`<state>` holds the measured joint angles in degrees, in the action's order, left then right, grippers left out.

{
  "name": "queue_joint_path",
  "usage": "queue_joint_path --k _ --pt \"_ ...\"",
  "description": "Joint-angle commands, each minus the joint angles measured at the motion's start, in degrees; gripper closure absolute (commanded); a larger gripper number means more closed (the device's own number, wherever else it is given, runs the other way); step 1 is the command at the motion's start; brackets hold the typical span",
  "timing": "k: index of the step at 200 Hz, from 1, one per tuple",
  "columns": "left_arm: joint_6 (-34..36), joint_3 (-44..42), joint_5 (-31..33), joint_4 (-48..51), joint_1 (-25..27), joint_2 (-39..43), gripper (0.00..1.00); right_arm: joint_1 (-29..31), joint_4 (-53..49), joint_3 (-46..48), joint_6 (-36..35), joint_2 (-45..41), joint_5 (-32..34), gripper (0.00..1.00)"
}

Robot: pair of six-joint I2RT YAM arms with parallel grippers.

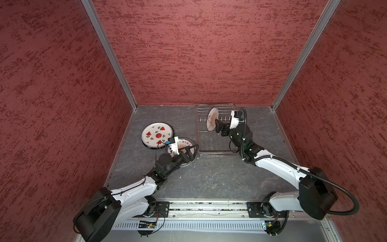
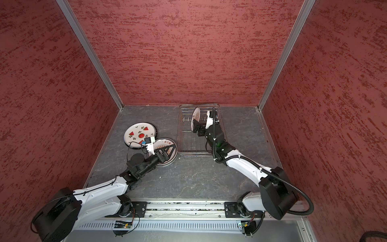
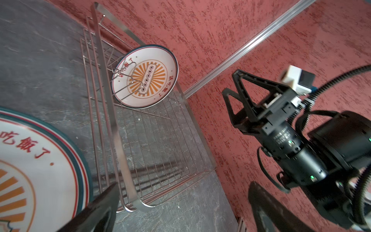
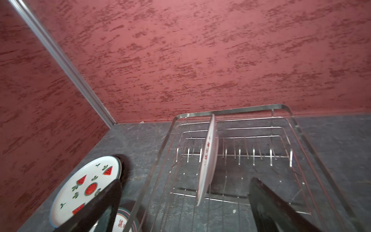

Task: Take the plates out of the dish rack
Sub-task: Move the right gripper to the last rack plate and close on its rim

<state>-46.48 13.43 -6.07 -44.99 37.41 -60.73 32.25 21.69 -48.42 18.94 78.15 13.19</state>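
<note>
1. Right tool (image 1: 217, 126): jaws apart, above the dish rack (image 1: 211, 155). The upright sunburst plate (image 1: 211, 117) stands edge-on just ahead, ungripped.
2. Step, as I judge it: fetching the only plate standing in the rack. Next move calls for easing forward to straddle its rim, closing, then lifting clear of the prongs (image 4: 239, 154).
3. Left tool (image 1: 193, 151): jaws apart, over the flat sunburst plate (image 1: 185, 142). The watermelon plate (image 1: 156, 134) lies just beyond it.
4. Room: rack wires and back wall (image 1: 199, 52) sit close beyond the right tool. Open surface (image 1: 209, 178) lies behind both.
</note>
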Motion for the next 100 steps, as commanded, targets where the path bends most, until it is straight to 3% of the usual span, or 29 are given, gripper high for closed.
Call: queue_joint_path --k 1,37,100 --pt "3.5 0.7 -3.4 -6.3 0.6 -0.9 0.01 -2.6 -5.4 -4.8 3.0 1.6 -2.4 0.01" --pt "3.7 1.0 0.5 -3.5 1.5 -1.0 0.0 -3.2 -11.7 -13.0 2.4 9.3 0.9 0.06" --pt "5.9 -0.5 -1.9 -3.8 1.7 2.1 0.0 -2.7 -23.3 -28.9 1.3 22.9 8.2 0.45"
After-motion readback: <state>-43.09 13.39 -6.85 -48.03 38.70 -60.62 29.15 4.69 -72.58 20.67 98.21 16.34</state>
